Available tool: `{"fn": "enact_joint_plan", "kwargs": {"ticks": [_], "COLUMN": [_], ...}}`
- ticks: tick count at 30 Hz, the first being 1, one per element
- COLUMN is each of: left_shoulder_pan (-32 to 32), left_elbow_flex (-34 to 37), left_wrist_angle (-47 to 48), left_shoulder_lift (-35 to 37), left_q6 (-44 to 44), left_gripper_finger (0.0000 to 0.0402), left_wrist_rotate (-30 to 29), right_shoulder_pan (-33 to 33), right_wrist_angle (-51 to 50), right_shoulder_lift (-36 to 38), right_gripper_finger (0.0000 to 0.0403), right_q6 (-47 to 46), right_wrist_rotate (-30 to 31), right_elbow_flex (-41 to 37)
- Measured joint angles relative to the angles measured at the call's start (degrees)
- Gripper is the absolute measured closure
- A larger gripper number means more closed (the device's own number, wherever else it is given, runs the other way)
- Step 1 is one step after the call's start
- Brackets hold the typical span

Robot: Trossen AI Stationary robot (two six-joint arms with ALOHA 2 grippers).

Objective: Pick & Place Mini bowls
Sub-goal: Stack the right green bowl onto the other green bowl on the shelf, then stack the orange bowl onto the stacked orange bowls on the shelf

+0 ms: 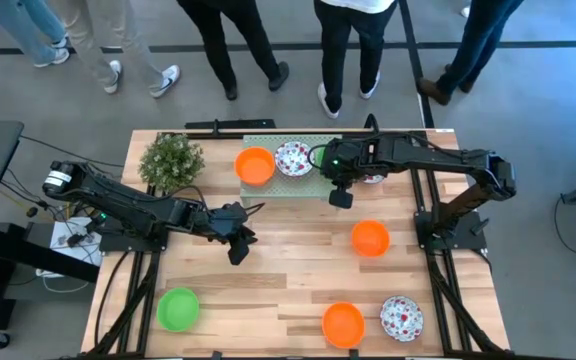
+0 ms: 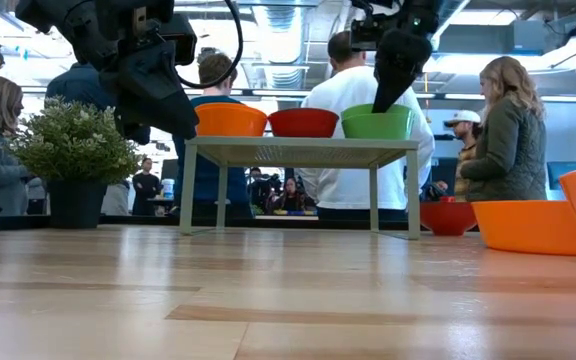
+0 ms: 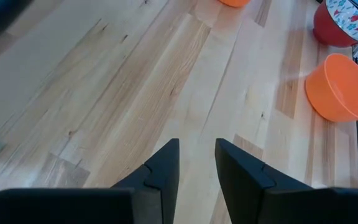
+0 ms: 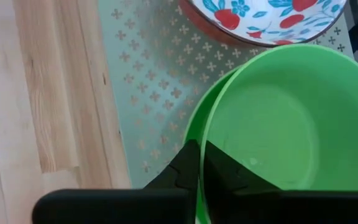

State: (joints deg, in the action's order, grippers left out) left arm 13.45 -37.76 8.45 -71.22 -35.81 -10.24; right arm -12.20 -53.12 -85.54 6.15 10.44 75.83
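The right gripper pinches the rim of the green bowl on the rack; the left gripper hangs narrowly open, empty, above the table.

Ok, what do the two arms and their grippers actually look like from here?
Both arms are dark, jointed and matte, with black cables along them. The left gripper has two flat black wedge-shaped fingers. The right gripper has matching black fingers; a small green light glows near its wrist in the high view.

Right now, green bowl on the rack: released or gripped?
Gripped: right gripper is shut on the green bowl's rim over the rack.
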Motion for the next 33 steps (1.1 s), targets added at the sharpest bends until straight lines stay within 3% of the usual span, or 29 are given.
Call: {"fn": "enact_joint_plan", "kwargs": {"ticks": [15,27,33], "left_shoulder_pan": [0.0,0.0,0.0], "left_elbow_flex": [0.0,0.02,0.02], "left_wrist_angle": [-0.36,-0.81,-0.83], "left_shoulder_lift": [0.0,0.02,0.0], "left_q6": [-0.02,-0.02,-0.02], "left_gripper_finger": [0.0298,0.0298,0.0298], "left_wrist_rotate": [0.0,0.0,0.0], "right_shoulder_pan": [0.15,0.33,3.84], "right_wrist_angle": [-0.14,-3.5,-4.21], "right_shoulder_lift": [-0.09,-0.09,-0.09], "right_gripper_finger": [0.0332,0.0325,0.0325], "right_q6": [1.93,1.91,1.87], "right_wrist_rotate": [0.17,0.11,0.11], "right_elbow_flex": [1.15,6.51,10.02]}}
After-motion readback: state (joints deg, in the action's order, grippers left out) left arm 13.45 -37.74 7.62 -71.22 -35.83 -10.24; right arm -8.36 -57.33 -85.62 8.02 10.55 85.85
